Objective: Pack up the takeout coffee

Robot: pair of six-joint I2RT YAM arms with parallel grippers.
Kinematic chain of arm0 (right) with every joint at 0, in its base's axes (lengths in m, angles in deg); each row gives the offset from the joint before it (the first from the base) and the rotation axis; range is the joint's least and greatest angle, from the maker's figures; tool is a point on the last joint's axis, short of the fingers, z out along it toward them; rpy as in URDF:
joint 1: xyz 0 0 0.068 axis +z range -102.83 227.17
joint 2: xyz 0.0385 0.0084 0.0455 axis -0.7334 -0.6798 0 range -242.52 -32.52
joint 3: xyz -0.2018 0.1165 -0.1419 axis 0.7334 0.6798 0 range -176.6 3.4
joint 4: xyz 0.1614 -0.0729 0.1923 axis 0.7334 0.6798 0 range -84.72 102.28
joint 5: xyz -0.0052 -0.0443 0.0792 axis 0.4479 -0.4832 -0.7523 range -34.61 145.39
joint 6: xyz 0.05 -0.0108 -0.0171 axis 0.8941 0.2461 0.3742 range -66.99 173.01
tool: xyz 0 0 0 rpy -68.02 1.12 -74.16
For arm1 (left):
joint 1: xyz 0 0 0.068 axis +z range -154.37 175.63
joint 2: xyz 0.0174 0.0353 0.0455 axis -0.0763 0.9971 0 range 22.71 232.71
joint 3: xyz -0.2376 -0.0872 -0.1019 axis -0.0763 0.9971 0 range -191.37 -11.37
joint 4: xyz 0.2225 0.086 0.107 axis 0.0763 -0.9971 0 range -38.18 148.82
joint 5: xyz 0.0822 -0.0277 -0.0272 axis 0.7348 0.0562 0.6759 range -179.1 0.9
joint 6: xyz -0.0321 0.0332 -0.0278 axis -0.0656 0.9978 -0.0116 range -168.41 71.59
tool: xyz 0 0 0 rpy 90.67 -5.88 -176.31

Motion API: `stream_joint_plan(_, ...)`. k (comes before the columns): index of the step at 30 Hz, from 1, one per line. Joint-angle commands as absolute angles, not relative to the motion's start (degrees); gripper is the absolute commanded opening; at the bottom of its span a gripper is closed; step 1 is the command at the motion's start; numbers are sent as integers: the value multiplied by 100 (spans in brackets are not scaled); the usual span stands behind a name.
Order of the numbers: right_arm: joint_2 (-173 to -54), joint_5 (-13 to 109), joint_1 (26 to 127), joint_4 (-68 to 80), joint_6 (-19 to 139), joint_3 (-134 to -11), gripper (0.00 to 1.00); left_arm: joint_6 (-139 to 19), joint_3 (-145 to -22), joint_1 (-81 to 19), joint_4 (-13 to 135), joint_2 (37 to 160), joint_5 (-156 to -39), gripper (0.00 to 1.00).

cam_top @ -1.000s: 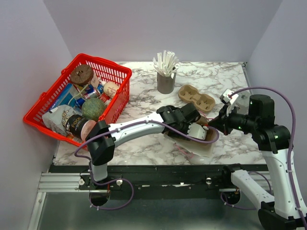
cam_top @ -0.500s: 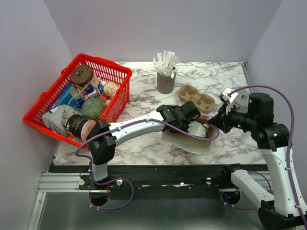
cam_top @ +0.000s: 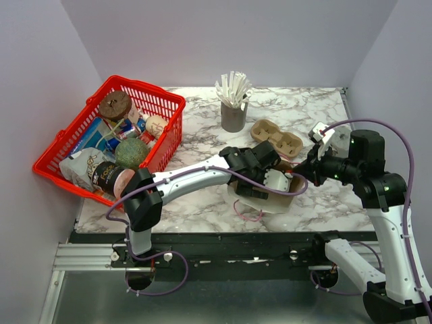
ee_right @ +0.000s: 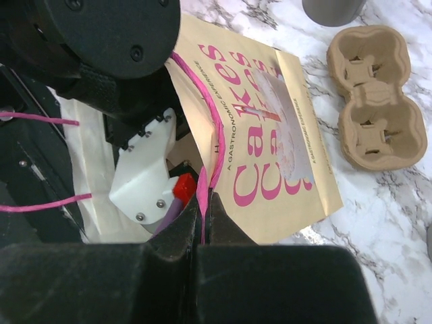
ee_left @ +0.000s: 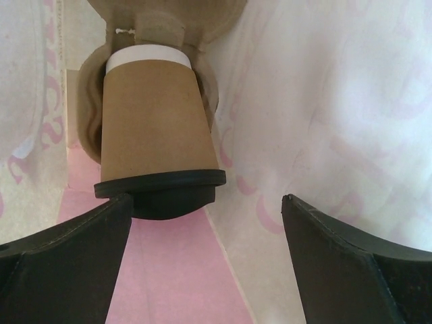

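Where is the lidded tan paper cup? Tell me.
Left wrist view, centre-left: the tan paper cup sits in a brown pulp holder inside the pink-printed paper bag, before the open left gripper.

Left arm (cam_top: 196, 177) reaches into a white paper bag (cam_top: 273, 202) on a marble table (cam_top: 317, 108); right gripper (cam_top: 299, 177) meets the bag's right edge. Red basket (cam_top: 172, 131) of groceries sits far left.

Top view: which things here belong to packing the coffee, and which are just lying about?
In the job: coffee cup, lid, bag, left pincer, right pincer.
Lying about: red basket, grey cup of sticks, empty carrier.
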State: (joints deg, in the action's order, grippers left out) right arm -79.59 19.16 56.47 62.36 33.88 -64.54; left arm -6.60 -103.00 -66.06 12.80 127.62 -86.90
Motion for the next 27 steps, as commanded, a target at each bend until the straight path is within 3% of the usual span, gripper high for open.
stream_joint_plan(1, -7919, 960, 5702, 6592, 3482, -6541, 1, -824, -10137, -6511, 1927, 12923, -8251, 99)
stream_joint_plan(11, -7981, 328, 5702, 6777, 3604, -6682, 1, -938, -10005, -6511, 2436, 13135, -8136, 88)
stream_joint_plan(16, -8025, 213, 5693, 6690, 3921, -6726, 0, -1052, -9496, -6519, 2963, 12609, -8627, 96)
stream_joint_plan(27, -8270, 1460, 5693, 6777, 3816, -7261, 0, -833, -8942, -6511, 3062, 11905, -9234, 90)
